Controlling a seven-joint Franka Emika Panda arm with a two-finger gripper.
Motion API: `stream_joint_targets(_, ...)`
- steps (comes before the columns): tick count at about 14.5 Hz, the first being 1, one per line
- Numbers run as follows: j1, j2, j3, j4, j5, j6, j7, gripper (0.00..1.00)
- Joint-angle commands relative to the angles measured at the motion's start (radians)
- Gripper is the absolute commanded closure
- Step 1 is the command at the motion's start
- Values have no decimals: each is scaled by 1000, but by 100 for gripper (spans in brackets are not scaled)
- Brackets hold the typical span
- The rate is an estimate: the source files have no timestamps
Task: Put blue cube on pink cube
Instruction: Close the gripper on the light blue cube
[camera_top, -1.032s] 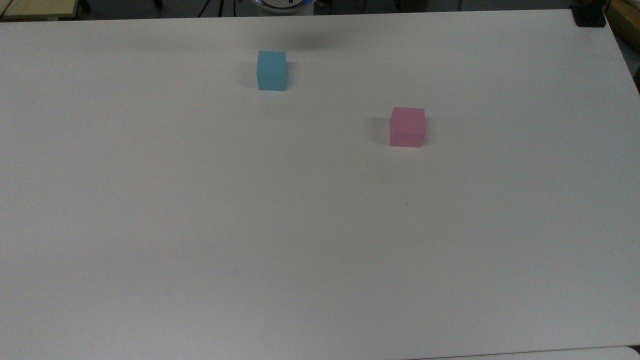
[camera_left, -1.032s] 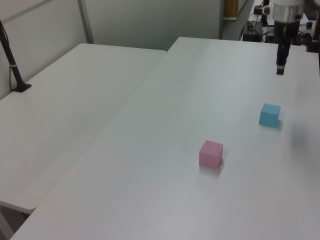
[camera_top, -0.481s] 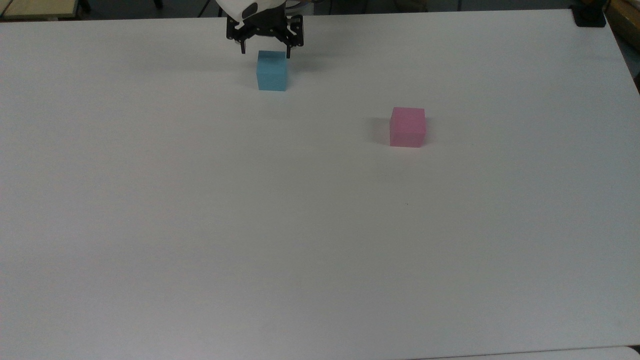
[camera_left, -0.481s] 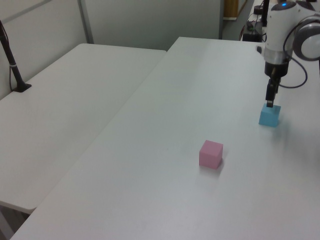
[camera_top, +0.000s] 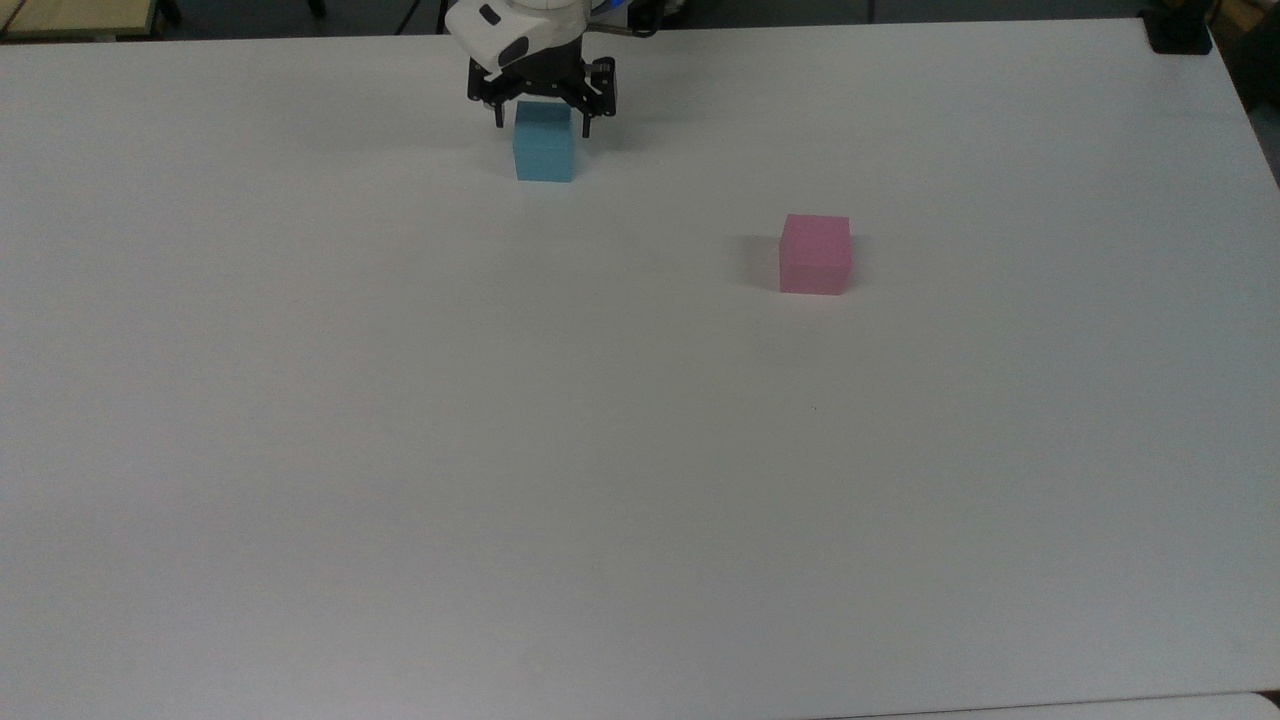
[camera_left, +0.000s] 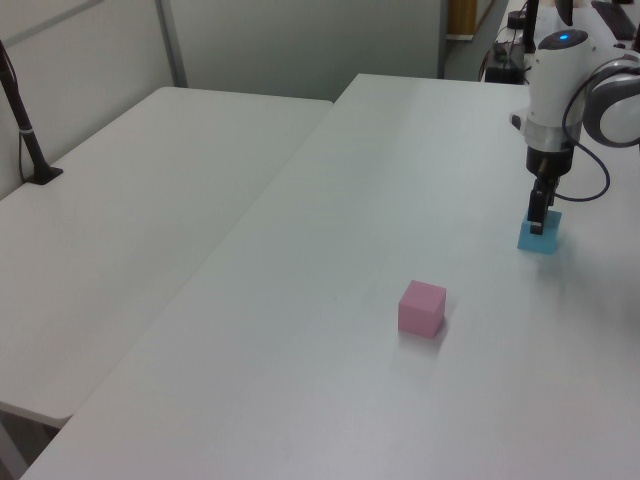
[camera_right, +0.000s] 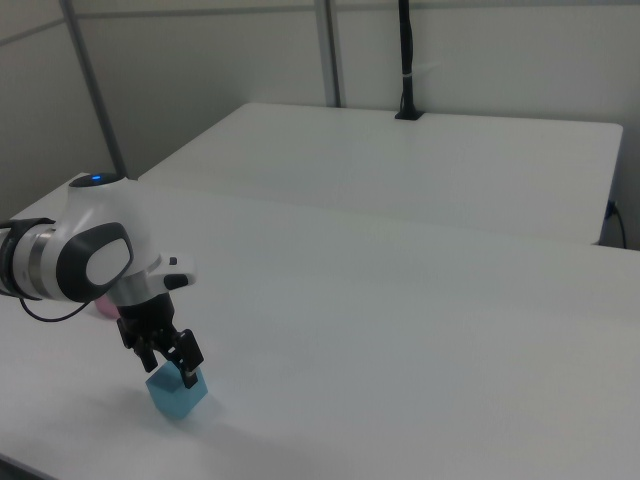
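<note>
Your gripper (camera_top: 543, 122) shows just above the blue cube's (camera_top: 544, 155) far top edge in the top view; its jaws are spread, one finger on each side of the cube, not pinching it. The cube sits flat and square on the tabletop (camera_top: 400, 450), no long axis. The pink cube (camera_top: 815, 254) rests well apart, toward the top view's right.

white arm (camera_left: 552, 70), black pincer (camera_top: 541, 118)
</note>
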Motion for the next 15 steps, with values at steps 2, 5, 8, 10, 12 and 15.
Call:
stream_joint_targets(2,11,15,-5,-43,-21,77,35,0)
stream_joint_targets(5,14,36,-5,-54,-21,108,35,9)
stream_joint_targets(8,8,38,-5,-54,-21,119,35,54)
stream_joint_targets(10,6,38,-5,-54,-21,119,33,82)
stream_joint_targets(12,3,38,-5,-54,-28,119,33,91)
stream_joint_targets(15,0,26,-5,-48,-33,105,30,91)
